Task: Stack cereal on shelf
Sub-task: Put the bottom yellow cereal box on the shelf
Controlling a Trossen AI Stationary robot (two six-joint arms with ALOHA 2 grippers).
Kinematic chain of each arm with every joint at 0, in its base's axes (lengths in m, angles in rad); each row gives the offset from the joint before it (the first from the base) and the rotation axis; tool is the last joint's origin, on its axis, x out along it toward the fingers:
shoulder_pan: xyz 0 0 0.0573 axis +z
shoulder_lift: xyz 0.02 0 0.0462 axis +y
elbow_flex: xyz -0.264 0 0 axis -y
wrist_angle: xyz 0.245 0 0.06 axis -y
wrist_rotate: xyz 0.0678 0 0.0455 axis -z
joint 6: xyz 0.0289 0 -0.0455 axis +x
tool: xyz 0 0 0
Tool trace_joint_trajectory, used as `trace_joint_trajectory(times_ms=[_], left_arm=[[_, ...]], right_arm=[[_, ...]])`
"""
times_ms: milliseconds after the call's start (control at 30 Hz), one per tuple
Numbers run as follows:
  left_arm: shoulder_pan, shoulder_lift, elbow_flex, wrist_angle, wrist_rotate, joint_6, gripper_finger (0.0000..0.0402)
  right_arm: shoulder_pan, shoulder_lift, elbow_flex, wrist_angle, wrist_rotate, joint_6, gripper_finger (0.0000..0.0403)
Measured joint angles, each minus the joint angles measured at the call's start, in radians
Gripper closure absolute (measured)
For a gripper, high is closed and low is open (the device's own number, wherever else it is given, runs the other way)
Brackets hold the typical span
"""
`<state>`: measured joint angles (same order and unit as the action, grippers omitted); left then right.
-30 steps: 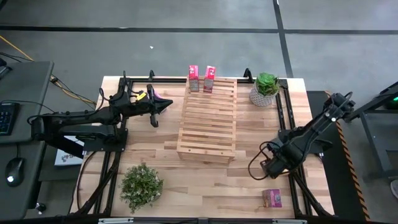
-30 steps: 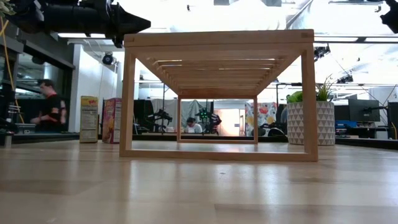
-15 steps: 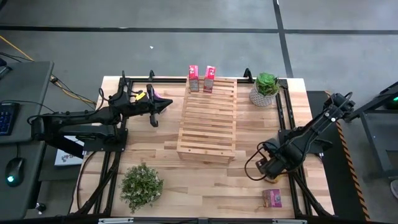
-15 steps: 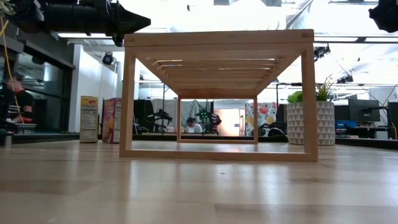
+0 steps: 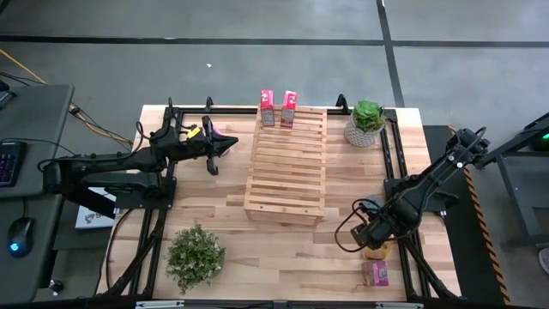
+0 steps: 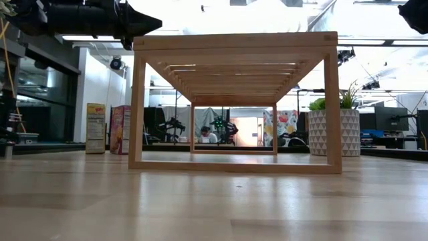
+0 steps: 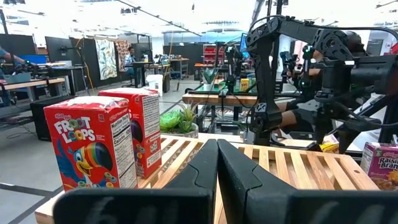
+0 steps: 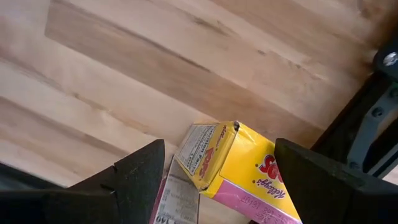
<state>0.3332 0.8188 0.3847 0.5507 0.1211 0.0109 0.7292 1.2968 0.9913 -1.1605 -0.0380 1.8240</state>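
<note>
Right gripper (image 5: pixel 375 243) low at the lower right of the high view, fingers (image 8: pixel 137 177) spread wide over a yellow cereal box (image 8: pixel 233 162) on the table (image 5: pixel 343 257), another pink box (image 5: pixel 375 273) just beside. Risk of clipping both boxes or tipping one. Left gripper (image 5: pixel 225 143) parked at upper left, fingers pressed together, beside the shelf (image 5: pixel 287 163) and its two boxes (image 5: pixel 278 108).

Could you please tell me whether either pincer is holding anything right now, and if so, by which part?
Nothing is held. The right pincer is open above a yellow cereal box; the left pincer is shut and empty.
</note>
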Motion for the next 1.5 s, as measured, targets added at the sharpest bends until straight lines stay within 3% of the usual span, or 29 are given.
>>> trace_joint_trajectory(times_ms=[400, 900, 1500], left_arm=[[0.000, 0.000, 0.000, 0.000, 0.000, -0.008, 0.0398], [0.000, 0.000, 0.000, 0.002, 0.000, -0.010, 0.0398], [0.000, 0.000, 0.000, 0.002, 0.000, -0.010, 0.0398]], right_arm=[[0.018, 0.000, 0.000, 0.084, -0.044, -0.017, 0.0107], [0.124, -0.001, 0.056, 0.089, -0.033, 0.116, 0.0107], [0.191, -0.001, 0.058, 0.212, -0.024, 0.194, 0.0107]])
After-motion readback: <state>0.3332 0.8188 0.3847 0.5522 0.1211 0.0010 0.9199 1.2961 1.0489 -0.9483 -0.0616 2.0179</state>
